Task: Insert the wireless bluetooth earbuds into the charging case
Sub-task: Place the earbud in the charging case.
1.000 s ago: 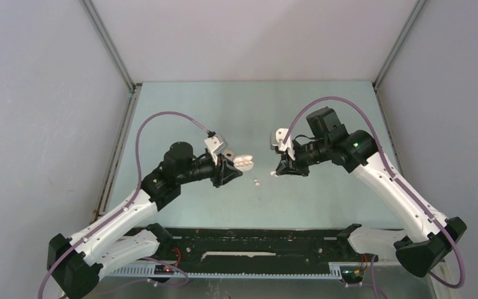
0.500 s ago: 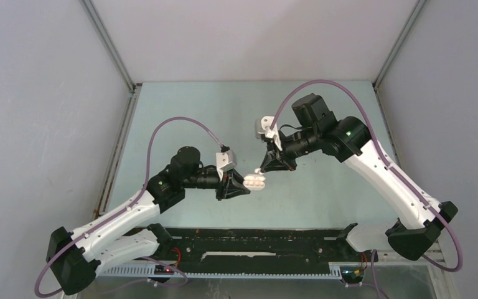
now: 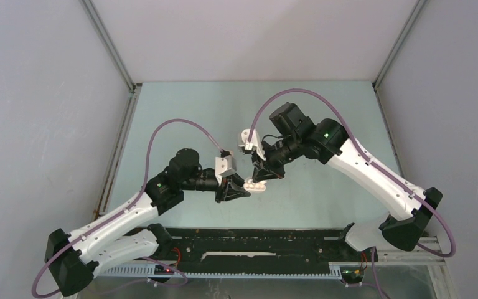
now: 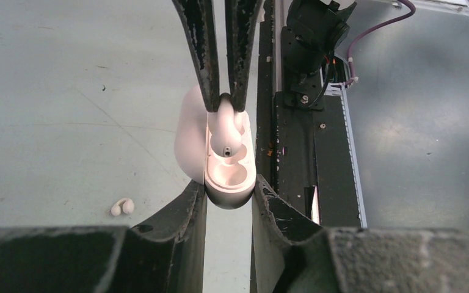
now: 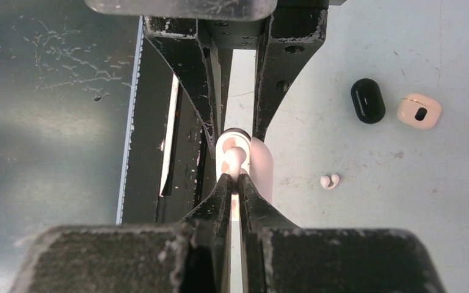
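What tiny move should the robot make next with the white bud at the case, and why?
Probably the right gripper should press the earbud a little deeper into the charging case. Its jaws pinch the bud with its tip only just inside the open case, and the left gripper holds that case steady. The bud does not look fully seated yet.

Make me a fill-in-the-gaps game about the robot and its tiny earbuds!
The left tool grips a white pebble-shaped charging case whose lid is ____. The tiny white earbud in the right tool is ____ than that case. On the pale green table, the oval case beside the beige square case is ____.
Missing words: open; smaller; black.
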Motion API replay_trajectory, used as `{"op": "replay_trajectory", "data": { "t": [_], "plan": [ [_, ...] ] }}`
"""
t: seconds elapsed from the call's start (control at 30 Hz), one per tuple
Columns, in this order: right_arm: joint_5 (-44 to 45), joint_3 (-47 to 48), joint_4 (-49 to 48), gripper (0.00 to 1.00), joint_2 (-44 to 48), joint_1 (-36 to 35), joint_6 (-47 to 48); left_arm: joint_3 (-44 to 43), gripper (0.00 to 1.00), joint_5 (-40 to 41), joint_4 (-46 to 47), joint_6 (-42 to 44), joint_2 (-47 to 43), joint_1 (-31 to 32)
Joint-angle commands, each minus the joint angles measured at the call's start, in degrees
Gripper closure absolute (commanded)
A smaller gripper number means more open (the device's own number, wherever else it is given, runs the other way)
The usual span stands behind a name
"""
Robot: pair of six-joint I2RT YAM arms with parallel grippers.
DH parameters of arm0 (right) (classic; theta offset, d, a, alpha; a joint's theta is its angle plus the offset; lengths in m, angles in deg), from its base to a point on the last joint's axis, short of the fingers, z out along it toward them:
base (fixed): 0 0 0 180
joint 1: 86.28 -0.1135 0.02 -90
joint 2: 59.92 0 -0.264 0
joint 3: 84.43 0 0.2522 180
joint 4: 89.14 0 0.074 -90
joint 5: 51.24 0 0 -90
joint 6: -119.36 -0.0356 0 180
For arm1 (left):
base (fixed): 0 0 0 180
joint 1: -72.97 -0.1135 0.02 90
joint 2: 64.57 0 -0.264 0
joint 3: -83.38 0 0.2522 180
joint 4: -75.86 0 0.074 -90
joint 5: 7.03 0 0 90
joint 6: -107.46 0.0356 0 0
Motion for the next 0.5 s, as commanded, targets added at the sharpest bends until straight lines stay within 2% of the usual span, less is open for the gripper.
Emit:
{"op": "replay_trajectory", "data": {
  "t": [0.0,0.47],
  "plan": [
    [1.6,1.75,0.33,1.0,-0.3,-1.04,-0.15,0.2,1.0,-1.66,1.24,1.57,-1.2,0.35],
    [5.05,1.0,0.6,1.0,-1.27,-3.38,0.81,-0.02,1.0,-1.6,1.05,1.31,-1.37,0.45]
  ]
}}
